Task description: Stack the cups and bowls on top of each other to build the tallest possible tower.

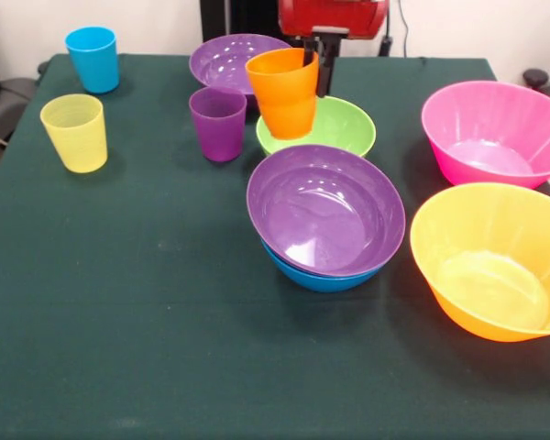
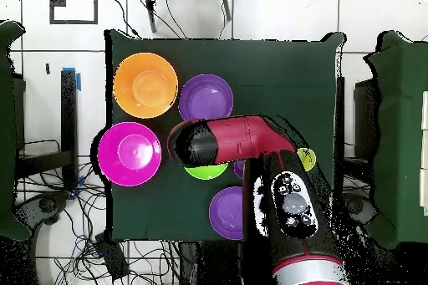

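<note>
Desk: dark green cloth, flat and matte; the near left part and the front strip lie bare, and so does the stretch between the yellow cup and the tower.
Arm: red and black, seen from overhead bending over the middle of the desk and hiding the green bowl in part.
Orange bowl: the largest, translucent, glossy, round; it sits at the right edge of the desk in the front view and runs out of the picture.
Pink bowl: translucent, glossy, just behind the orange one and also close to the right edge.
Tower: a purple bowl tilted toward the camera, nested in a blue bowl that shows only as a rim below it; it stands mid-desk, just in front of the green bowl, with open cloth to its left and front.
Second purple bowl: far side, near the back edge, shiny.
Green bowl: shallow, glossy, partly behind the orange cup.
Orange cup: tapered plastic, tilted, lifted off the cloth at the green bowl's left rim.
Jaws: black fingers closed over the orange cup's rim, one of them inside it.
Purple cup: upright, just left of the orange cup.
Yellow cup: upright, translucent, near the left edge.
Blue cup: upright, far left corner, behind the yellow one.
</note>
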You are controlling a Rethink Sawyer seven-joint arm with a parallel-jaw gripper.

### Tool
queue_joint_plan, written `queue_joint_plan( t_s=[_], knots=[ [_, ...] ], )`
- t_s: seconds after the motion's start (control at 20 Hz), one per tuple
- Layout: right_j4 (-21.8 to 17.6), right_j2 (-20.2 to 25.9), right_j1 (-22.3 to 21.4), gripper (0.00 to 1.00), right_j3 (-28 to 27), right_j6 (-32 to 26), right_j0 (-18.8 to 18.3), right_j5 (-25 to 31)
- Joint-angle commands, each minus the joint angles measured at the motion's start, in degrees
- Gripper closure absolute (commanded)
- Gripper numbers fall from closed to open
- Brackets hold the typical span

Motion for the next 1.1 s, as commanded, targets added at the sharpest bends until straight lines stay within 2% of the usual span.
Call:
queue_joint_plan(
  t_s=[0.05, 0.2, 0.45, 0.8, 1.1],
  knots=[
    [-0.3, -3.1, 4.7, 1.0, -0.1, 9.0, 1.4, -3.4],
    [-1.5, -4.9, 6.9, 1.0, -0.6, 10.5, 3.0, -6.0],
    [-0.6, -5.5, 8.2, 1.0, -0.2, 9.6, 2.9, -9.4],
    [0.3, -8.1, 6.5, 1.0, -0.6, 8.2, 4.9, -7.0],
    [1.6, -10.5, 4.0, 1.0, -1.8, 8.7, 8.5, -2.6]
  ],
)
